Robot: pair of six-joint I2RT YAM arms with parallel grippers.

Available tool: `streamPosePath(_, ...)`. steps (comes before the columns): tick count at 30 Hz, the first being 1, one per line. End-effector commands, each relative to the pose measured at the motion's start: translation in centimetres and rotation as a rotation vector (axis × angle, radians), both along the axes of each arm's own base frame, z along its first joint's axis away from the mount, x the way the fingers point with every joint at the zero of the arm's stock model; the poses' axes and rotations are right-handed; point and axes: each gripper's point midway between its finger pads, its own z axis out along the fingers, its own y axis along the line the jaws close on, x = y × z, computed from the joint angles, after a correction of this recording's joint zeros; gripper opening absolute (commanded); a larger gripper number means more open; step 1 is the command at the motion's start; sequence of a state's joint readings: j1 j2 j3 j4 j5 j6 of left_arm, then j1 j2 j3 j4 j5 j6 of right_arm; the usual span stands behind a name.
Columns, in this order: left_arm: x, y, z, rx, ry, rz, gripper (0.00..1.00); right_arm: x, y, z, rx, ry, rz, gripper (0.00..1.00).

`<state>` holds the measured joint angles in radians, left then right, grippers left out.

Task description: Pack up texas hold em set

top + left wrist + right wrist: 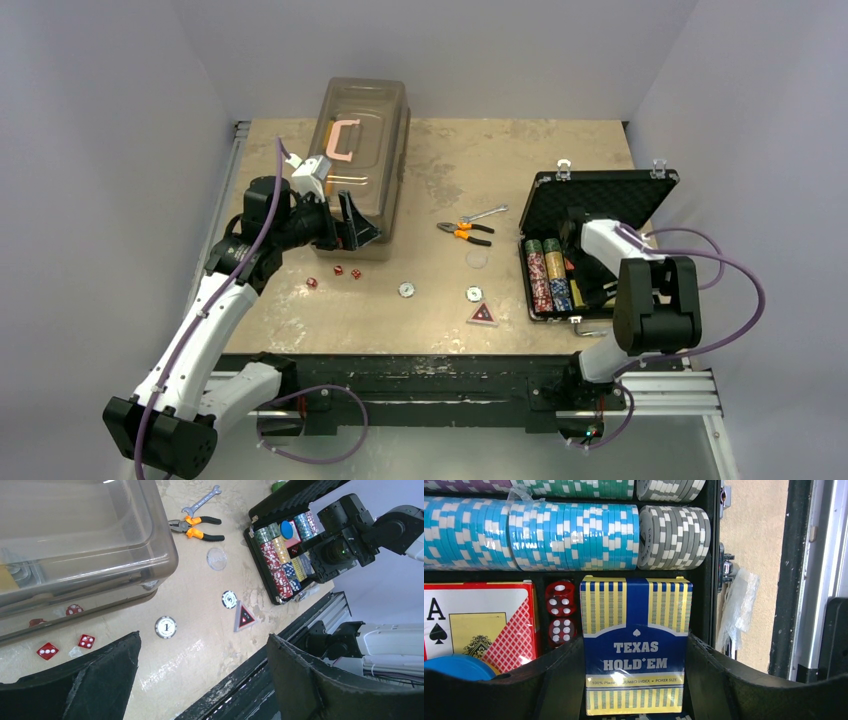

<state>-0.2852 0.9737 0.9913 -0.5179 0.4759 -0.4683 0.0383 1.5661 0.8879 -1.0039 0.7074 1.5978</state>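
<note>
We are clamping right pincer (635, 647) across the blue card box (636, 625), widthwise; left pincer (203, 639), gaping, is hovering nearer the dice (86, 641).

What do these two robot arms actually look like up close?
The left arm and right arm have white shells, chunky black joints and a purple cable looping alongside. The left gripper and right gripper each have two broad, matte black fingers with rough surfaces.

A card box (636, 645) is shown in blue with yellow stripes, dice (560, 612) in white-spotted red, poker chips (549, 535) banded turquoise and white.
</note>
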Motion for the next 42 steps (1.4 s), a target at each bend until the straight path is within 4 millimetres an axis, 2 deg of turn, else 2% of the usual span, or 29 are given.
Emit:
streamPosePath(1, 0.2, -0.4, 2.0, -0.012, -0.066, -0.023, 0.92, -0.3, 2.3, -0.7, 0.112, -0.044, -0.020, 0.07)
streamPosePath(5, 0.2, -0.5, 2.0, -0.014, -0.065, -0.024, 0.92, -0.3, 2.8, -0.3, 0.120, -0.066, -0.013, 0.06)
streamPosePath(10, 0.1, -0.5, 2.1, -0.016, -0.067, -0.026, 0.92, -0.6, 2.9, -0.9, 0.119, -0.044, -0.009, 0.07)
streamPosePath(13, 0.0, -0.5, 2.1, -0.014, -0.070, -0.029, 0.92, -0.7, 3.1, -1.1, 0.127, -0.030, -0.006, 0.14)
streamPosePath(20, -0.1, -0.6, 2.1, -0.011, -0.073, -0.033, 0.92, -1.4, 2.6, -0.4, 0.092, -0.018, 0.018, 0.58)
streamPosePath(25, -0.1, -0.8, 2.1, -0.012, -0.070, -0.039, 0.92, -2.0, 2.0, 0.5, 0.063, 0.007, 0.063, 0.82)
streamPosePath(28, -0.2, -0.9, 2.1, -0.014, -0.067, -0.045, 0.92, -2.2, 1.6, 1.3, 0.040, 0.022, 0.094, 0.94)
streamPosePath(32, -0.2, -0.9, 2.1, -0.014, -0.067, -0.046, 0.92, -2.7, 0.9, 2.6, 0.006, 0.022, 0.130, 0.99)
streamPosePath(35, -0.2, -0.9, 2.1, -0.015, -0.067, -0.047, 0.92, -2.6, 0.1, 4.1, -0.042, -0.023, 0.172, 0.99)
streamPosePath(39, -0.2, -1.0, 2.0, -0.015, -0.064, -0.047, 0.92, -1.2, -0.9, 6.7, -0.118, -0.072, 0.338, 0.98)
streamPosePath(42, -0.2, -0.9, 2.0, -0.015, -0.067, -0.047, 0.92, 0.6, -0.5, 8.5, -0.135, -0.099, 0.525, 0.99)
